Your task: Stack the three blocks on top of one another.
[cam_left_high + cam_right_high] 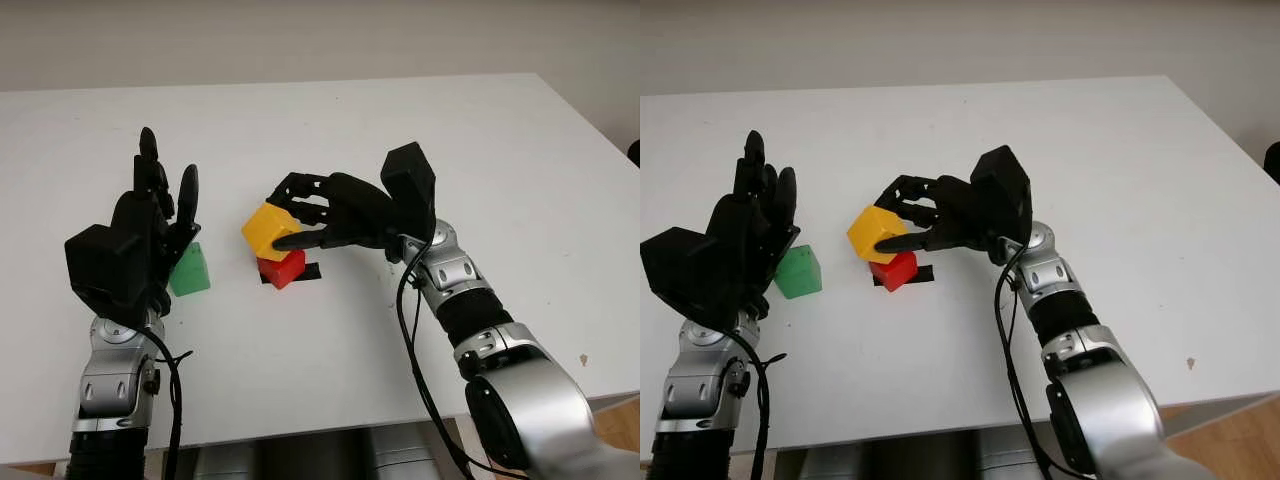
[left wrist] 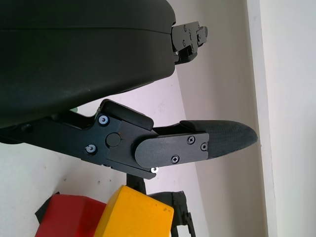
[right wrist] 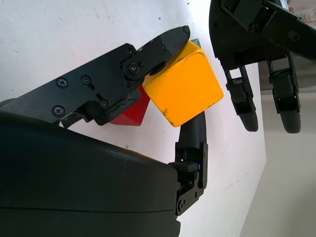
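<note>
Nearest to us, toward the front edge of the tabletop on the left side, our left hand is raised with nothing in it, fingers released and pointing up, and the green block sits on the tabletop just beside it, partly hidden behind it. A bit further in, around the middle of the tabletop, the red block rests on a small black marker patch, and our right hand has its fingers clamped on the yellow block, holding it tilted right over the red one. We honestly can't tell whether the yellow is already touching the red or hanging just above it. These look like small rigid painted cubes, probably light, with flat faces that give the fingers a decent bite, though the paint may be a bit slick. We'd say opposite flat side faces are the place to pinch, not the corners, and keep the top and bottom faces free so each block can seat flat. The yellow one's tilt looks like the thing to level out before letting go, or it could slide off. Beyond the blocks the white tabletop runs back to its far edge.
</note>
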Tool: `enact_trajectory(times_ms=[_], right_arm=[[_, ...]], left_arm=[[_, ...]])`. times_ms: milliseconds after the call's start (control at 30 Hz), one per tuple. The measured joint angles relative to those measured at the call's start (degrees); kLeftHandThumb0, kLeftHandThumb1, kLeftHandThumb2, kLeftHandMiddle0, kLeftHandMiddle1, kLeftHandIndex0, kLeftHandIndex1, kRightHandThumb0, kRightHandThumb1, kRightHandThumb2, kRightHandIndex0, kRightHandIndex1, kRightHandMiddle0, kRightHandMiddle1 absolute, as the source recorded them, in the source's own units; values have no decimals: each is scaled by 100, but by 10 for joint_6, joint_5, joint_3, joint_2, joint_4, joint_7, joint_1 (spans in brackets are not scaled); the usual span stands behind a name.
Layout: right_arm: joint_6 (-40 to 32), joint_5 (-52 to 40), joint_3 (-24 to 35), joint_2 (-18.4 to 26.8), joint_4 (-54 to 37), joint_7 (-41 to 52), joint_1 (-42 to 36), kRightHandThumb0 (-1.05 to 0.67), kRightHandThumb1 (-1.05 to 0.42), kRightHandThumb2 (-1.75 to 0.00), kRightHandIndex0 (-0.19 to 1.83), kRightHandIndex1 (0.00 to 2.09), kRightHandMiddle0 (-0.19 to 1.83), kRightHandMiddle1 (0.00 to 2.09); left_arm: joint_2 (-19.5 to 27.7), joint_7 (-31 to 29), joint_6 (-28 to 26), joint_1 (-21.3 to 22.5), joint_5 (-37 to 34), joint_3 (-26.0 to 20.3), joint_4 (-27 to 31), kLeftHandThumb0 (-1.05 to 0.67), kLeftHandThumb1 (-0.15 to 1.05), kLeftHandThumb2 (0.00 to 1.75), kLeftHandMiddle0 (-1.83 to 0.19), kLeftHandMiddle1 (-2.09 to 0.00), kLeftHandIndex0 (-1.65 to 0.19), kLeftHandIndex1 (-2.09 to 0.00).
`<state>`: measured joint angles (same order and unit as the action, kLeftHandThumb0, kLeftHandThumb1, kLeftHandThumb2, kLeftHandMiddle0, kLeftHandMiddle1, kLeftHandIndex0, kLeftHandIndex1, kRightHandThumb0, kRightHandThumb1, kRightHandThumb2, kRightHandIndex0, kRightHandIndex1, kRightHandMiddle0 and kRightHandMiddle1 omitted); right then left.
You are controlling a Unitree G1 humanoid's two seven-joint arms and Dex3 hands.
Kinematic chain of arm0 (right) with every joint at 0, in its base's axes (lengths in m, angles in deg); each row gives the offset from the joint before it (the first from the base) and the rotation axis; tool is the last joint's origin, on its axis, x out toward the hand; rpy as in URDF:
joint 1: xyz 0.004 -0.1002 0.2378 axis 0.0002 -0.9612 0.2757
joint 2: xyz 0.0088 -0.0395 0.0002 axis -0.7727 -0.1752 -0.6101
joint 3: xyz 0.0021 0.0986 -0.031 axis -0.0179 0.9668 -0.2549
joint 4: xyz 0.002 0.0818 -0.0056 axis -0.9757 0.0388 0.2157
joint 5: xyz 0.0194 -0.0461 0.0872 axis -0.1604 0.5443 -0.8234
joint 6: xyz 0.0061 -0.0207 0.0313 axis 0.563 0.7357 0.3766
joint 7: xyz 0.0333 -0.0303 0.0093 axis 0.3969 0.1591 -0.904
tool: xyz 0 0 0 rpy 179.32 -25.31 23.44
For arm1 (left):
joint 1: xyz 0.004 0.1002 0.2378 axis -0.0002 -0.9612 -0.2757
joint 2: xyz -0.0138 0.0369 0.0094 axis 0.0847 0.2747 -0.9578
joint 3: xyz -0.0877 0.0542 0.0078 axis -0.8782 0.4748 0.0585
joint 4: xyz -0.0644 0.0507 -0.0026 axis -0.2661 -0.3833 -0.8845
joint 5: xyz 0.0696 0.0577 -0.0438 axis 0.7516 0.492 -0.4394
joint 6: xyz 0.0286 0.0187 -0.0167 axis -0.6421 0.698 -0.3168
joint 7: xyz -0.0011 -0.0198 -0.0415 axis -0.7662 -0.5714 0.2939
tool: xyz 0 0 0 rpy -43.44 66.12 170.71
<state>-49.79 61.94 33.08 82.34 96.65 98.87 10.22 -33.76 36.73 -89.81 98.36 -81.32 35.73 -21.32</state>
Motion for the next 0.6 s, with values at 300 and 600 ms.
enact_trajectory(times_ms=[300,600], right_arm=[[28,21,-2,-4,27,-14,4,-50,-94,-5,21,5,35,161],[63,44,-9,-3,40,-25,11,-50,-92,-5,24,7,37,159]], left_arm=[[0,0,0,-1,1,1,1,-78,105,53,19,0,18,-5],[0,0,0,-2,2,1,1,-78,105,54,19,0,18,-5]])
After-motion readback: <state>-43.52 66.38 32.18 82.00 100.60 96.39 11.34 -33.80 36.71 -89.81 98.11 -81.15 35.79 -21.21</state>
